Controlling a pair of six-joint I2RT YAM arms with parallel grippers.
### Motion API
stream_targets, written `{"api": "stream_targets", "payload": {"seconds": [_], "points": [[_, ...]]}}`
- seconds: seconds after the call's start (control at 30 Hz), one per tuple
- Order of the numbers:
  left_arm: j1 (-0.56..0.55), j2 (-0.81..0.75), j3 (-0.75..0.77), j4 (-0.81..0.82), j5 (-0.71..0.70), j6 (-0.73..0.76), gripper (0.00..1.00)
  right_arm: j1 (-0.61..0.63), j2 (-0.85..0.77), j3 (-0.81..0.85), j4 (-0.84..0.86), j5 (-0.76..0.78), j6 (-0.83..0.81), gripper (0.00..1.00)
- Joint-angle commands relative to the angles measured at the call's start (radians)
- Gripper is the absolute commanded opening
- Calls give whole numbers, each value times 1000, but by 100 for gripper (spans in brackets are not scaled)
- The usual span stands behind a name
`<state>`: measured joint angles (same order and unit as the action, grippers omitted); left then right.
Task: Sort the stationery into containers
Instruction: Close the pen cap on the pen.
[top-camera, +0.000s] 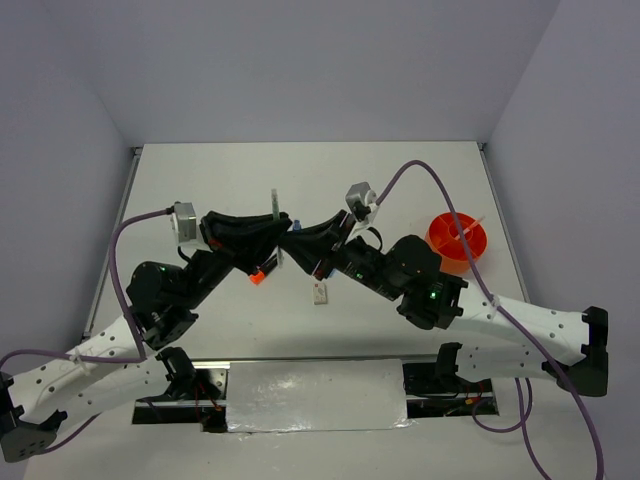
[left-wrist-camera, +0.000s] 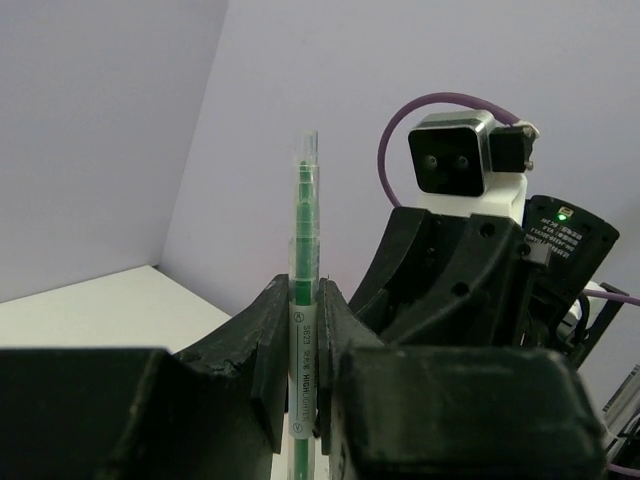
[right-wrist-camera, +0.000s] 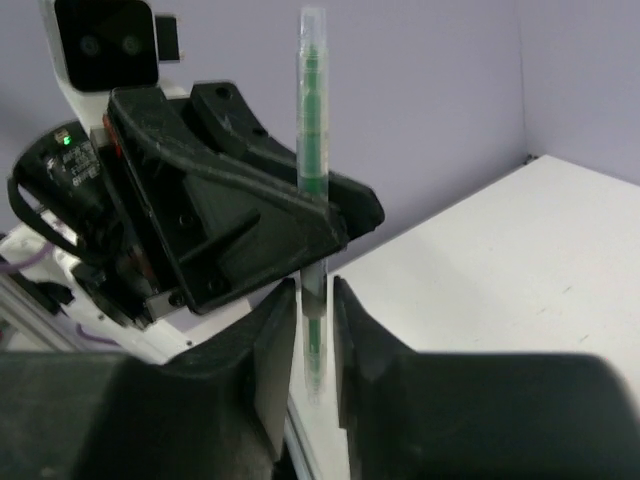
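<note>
Green-inked in a clear barrel, the highlighter (left-wrist-camera: 304, 230) stands upright in the air above the middle of the worktop (top-camera: 300, 180), its printed label reading "HIGHLIGHTER". The left fingers (left-wrist-camera: 268, 350) are clenched on its midsection, pressed against both sides of the barrel. The right fingers (right-wrist-camera: 270, 350) flank its lower end from the opposite side but are released, with a thin gap showing on each side of the barrel. Below the meeting arms, a small white block (top-camera: 320, 292) lies on the worktop toward the near edge. The orange bowl (top-camera: 455, 262) sits well apart near the right edge, with a pale thin item lying inside.
</note>
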<state>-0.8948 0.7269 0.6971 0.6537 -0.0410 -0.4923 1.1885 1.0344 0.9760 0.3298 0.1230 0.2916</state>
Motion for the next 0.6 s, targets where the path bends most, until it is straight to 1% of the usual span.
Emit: {"api": "stream_targets", "payload": {"seconds": [0.0, 0.03, 0.07, 0.17, 0.33, 0.57], "points": [[-4, 2, 53, 26, 49, 29, 0, 2, -22, 15, -6, -68, -34, 31], [-3, 2, 58, 24, 59, 31, 0, 2, -22, 16, -17, -63, -34, 33], [-4, 0, 59, 23, 62, 29, 0, 3, -26, 15, -26, -62, -38, 39], [-4, 3, 62, 37, 70, 21, 0, 2, -28, 10, -34, -62, -43, 46], [-4, 25, 70, 60, 102, -6, 0, 2, -25, -2, -25, -57, -48, 47], [-3, 28, 44, 116, 107, -45, 0, 3, 1, 35, -29, -57, -84, 45]]}}
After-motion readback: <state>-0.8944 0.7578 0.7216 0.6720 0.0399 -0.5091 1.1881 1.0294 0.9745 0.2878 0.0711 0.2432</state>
